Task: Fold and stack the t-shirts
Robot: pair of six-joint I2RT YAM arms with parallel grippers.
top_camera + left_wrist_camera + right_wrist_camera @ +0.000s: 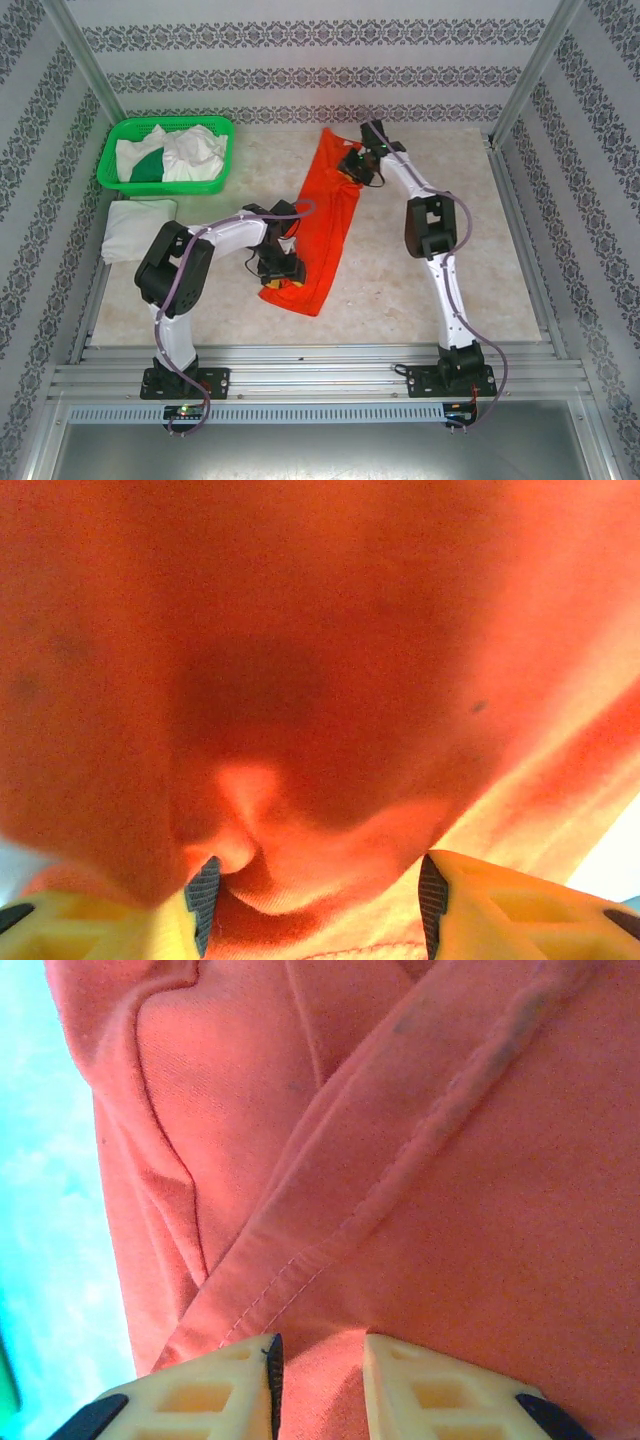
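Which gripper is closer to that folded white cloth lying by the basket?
Left. The left gripper is at the near end of the orange shirt, right of the white cloth; the right gripper is at its far end.

Top camera looks steeply down over the bench (385, 290) toward twelve o'clock. Both wrist cameras sit very close on the orange-red t-shirt (325, 215), probably opposite ends.

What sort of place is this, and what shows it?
Likely a robot test cell, not a home: left arm and right arm bolted to a metal frame, patterned walls enclosing the table.
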